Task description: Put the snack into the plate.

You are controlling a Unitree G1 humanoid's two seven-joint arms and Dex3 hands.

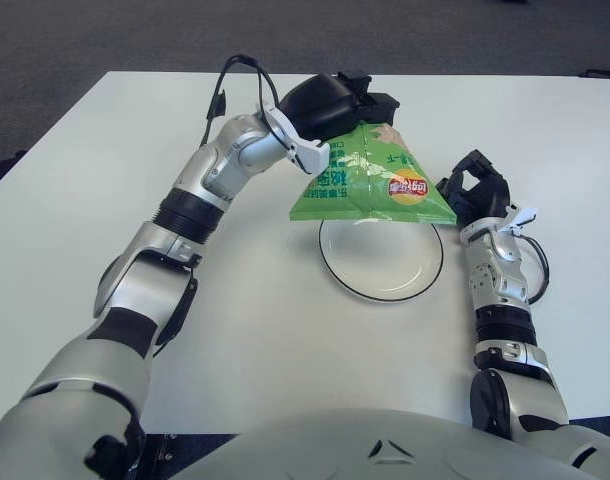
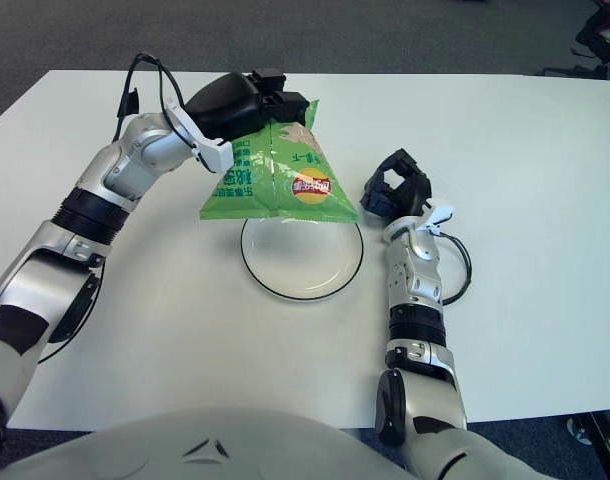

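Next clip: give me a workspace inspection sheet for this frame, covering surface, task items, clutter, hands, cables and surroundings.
Surface: white table, bare around the work area.
Task items: green snack bag held in the air, its lower edge over the far rim of the white plate; not yet in it.
Clutter: nothing seen.
Hands: left robot hand grips the bag's top; right robot hand shows just right of the plate, fingers curled, holding nothing.
Cables: black cable loops at the left forearm and right wrist.
Surroundings: dark grey carpet beyond the table.
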